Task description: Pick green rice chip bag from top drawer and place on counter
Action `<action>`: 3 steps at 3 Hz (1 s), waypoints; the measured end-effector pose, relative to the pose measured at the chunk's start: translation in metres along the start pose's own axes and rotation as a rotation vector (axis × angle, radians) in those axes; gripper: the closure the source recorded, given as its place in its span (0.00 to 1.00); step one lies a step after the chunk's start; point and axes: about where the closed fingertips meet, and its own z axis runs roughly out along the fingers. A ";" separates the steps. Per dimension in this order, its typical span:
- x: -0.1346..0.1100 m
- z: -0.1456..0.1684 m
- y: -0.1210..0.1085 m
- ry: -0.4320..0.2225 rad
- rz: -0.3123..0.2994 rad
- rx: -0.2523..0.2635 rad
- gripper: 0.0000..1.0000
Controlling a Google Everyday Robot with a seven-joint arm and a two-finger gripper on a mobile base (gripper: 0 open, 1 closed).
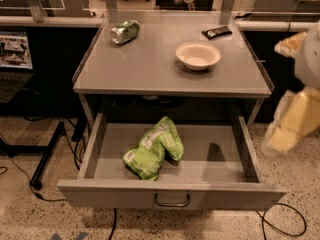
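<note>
Plainly the top drawer (210, 160) stands pulled out below the desk's (145, 66) front edge, so the green rice chip bag (152, 149), lying left of its middle, can be reached from above. Our gripper (287, 129) hangs off the desk's right edge, touching nothing; it is spread fully open. We judge the front-left corner, away from the bowl (198, 55) and the can (125, 31), suits the bag.
</note>
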 end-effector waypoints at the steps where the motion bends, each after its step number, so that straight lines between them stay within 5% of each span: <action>1: 0.005 0.013 0.040 -0.103 0.120 0.022 0.00; 2: 0.002 0.071 0.069 -0.205 0.222 -0.023 0.00; 3: -0.008 0.138 0.054 -0.280 0.291 -0.039 0.00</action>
